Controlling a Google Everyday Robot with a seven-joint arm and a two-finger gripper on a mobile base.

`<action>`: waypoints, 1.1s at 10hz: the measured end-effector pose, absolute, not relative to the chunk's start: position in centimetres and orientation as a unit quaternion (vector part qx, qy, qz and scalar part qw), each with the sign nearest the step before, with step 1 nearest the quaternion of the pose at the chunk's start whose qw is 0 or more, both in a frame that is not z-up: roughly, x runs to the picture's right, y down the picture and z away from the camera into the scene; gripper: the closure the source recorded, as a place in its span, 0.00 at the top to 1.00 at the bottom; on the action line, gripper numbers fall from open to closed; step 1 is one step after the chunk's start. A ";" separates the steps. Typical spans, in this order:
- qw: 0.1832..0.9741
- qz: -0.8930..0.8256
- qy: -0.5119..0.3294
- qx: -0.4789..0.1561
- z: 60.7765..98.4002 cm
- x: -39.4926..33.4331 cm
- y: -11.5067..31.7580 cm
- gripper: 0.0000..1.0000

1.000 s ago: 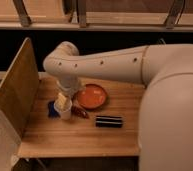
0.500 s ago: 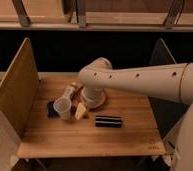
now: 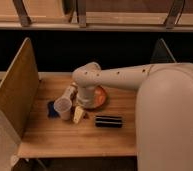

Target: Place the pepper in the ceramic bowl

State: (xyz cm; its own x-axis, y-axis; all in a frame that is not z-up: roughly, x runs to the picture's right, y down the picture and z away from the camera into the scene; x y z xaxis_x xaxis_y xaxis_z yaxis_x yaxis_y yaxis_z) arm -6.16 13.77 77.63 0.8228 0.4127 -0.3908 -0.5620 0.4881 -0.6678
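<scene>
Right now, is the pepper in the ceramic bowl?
No. The arm hides much of the ceramic bowl; the gripper hangs by its front edge.

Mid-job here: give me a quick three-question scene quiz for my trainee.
1. True or false: the block lies inside the bowl.
2. Which is nearest the table's front edge? A cup, B block, C bowl.
3. Fill in: the gripper is above the table, right beside the whitish ____.
Key: 1 false; 2 B; 3 cup.
</scene>
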 end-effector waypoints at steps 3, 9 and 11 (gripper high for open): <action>0.858 0.269 0.086 -0.430 78.6 -7.4 13.9 0.80; 0.869 0.203 0.109 -0.439 78.0 -8.6 15.5 0.80; 0.879 0.147 0.113 -0.440 77.9 -10.1 15.7 0.80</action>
